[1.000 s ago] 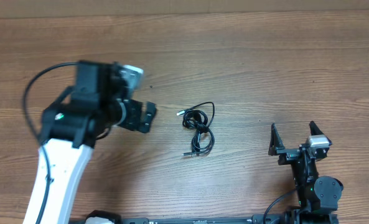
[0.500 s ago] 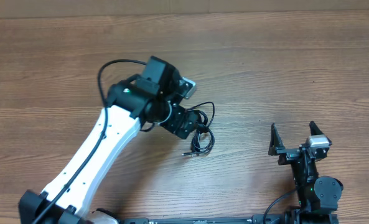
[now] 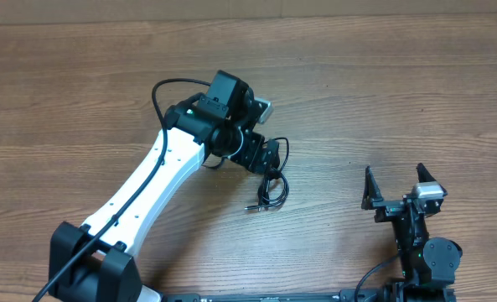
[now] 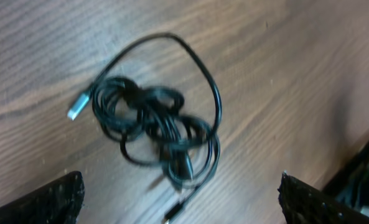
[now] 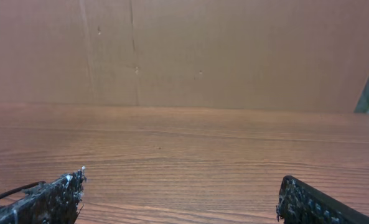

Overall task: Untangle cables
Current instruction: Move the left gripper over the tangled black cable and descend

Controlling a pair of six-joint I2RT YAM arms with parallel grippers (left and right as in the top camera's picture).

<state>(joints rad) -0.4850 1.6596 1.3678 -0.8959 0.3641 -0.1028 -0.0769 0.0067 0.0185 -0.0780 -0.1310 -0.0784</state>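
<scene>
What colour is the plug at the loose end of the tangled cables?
Silver; the plug on the black cables shows best in the left wrist view.

Left arm extended forward, left hand (image 3: 263, 157) gaping, right arm tucked back, right hand (image 3: 395, 189) gaping too.
</scene>
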